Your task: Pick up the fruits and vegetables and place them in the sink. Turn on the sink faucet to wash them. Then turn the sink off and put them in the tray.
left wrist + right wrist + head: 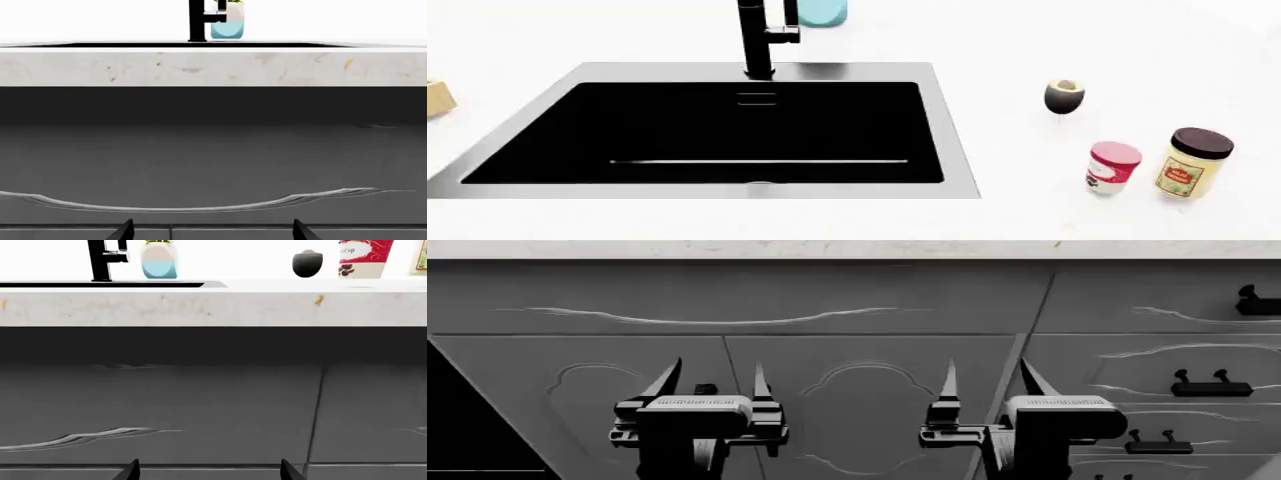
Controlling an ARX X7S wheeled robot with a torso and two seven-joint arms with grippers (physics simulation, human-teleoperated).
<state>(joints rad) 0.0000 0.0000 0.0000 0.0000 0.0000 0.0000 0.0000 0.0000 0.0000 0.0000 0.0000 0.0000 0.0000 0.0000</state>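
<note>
both grippers' jaws [711, 385] gape wide below the counter; avocado [1065, 96] stands upright.

Both arms low at six o'clock in the head view, wrists level, side by side and apart. Left gripper [711, 381] at about seven o'clock, black body squared off, two thin fingers pointing straight up toward twelve, jaws spread wide with nothing between. Right gripper [990, 378] at about five o'clock, same pose, fingers up toward twelve, likewise parted and empty. In the left wrist view, only the two dark fingertips [125, 230] showing, well apart. In the right wrist view, the same: two fingertips [131, 469] spread, nothing gripped.
</note>
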